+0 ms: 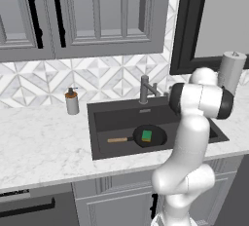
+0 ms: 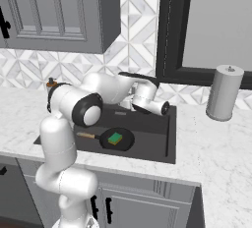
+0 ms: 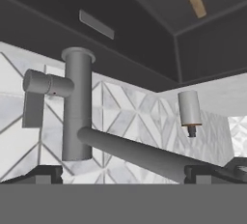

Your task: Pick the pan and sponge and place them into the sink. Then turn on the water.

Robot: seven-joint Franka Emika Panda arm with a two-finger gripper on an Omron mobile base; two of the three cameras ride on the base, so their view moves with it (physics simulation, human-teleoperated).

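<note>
Pan and sponge in the sink.
I see the black pan (image 1: 150, 136) flat in the dark sink (image 1: 112, 118), wooden handle pointing left, green sponge (image 1: 146, 135) resting inside it.

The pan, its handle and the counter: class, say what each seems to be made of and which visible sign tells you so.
The pan looks like dark metal with a matte black finish, though a coating could look the same. Its handle seems to be wood, being light brown and unpolished. The counter looks like polished marble or an imitation, white with faint grey veining.
</note>
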